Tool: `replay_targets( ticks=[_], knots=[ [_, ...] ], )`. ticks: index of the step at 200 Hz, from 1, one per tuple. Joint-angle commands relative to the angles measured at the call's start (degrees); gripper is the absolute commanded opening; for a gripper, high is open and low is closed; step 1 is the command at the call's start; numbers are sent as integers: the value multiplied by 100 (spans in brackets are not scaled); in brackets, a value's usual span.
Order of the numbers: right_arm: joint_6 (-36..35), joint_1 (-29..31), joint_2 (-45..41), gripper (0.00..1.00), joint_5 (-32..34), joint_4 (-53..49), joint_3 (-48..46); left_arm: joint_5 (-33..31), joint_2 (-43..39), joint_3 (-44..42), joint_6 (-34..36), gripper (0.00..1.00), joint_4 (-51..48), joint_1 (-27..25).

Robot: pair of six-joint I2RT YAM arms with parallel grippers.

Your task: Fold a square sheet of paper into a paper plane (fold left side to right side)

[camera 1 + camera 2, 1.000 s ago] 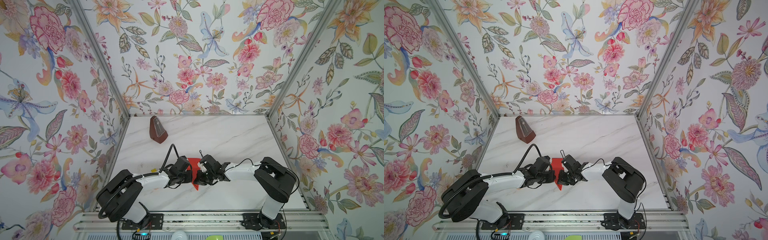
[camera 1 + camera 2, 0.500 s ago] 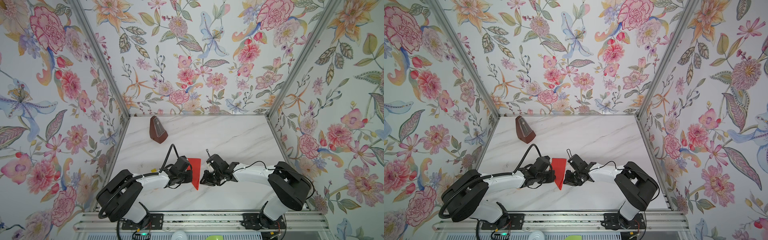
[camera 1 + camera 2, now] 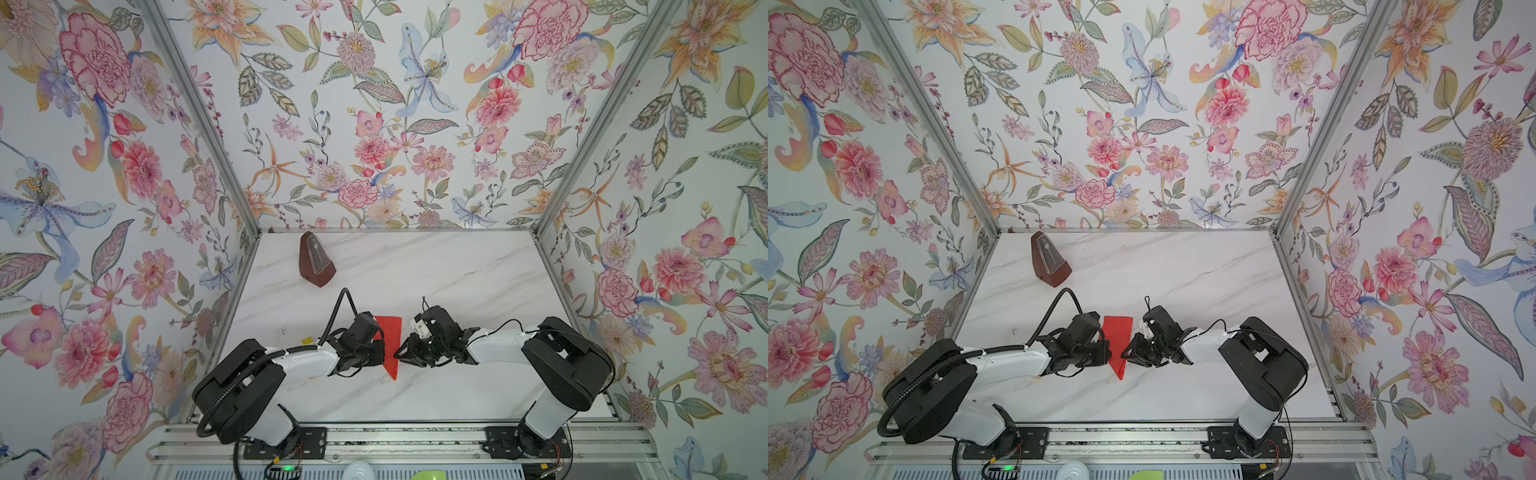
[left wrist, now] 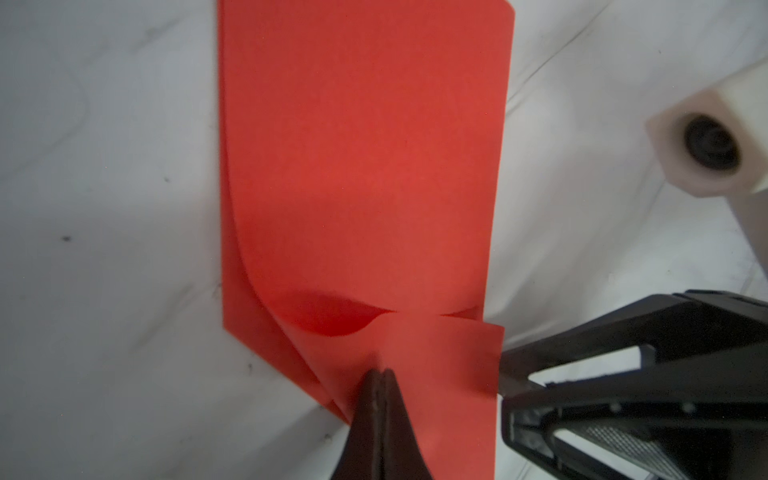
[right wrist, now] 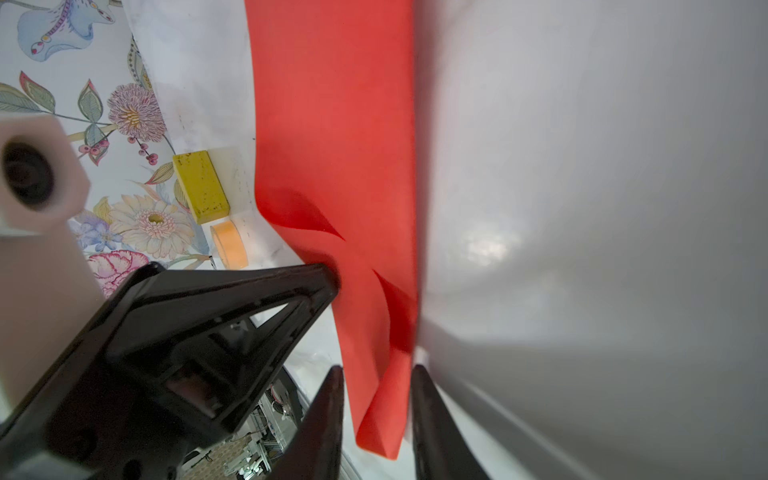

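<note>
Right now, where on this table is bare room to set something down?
Bare: back right of table, from metronome to right wall; front strip along the rail. Crowded: centre, left hand and right hand at the red paper.

Folded red paper (image 3: 391, 341), narrow, tapering to point

Tops overhead — wrists close (sharing paper (image 4: 357, 166)).

Paper (image 3: 390, 334) bright red; table (image 3: 457, 270) white marble, grey-veined; walls (image 3: 374, 124) floral; metronome (image 3: 316, 262) dark brown; block (image 5: 200, 187) yellow.
</note>
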Motion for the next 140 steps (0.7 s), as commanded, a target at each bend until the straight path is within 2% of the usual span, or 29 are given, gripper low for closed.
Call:
replay_targets(
  ticks=[1,31,68,113,140],
  knots=[
    [201,-25,152,30,-119,379,-77,-111,79,-8,-44,0,-122,-28],
    [371,-38,245,26,-233,787,-143,-89,86,1,-36,0,-124,-28],
    [365,-63,268,19,-208,735,-143,-80,102,14,-35,0,-124,-29],
    [275,-140,62,21,-129,523,-207,-110,95,10,-13,0,-163,-31],
    [372,-125,73,22,-295,688,-175,-100,112,25,-1,0,-166,-26]
  ],
)
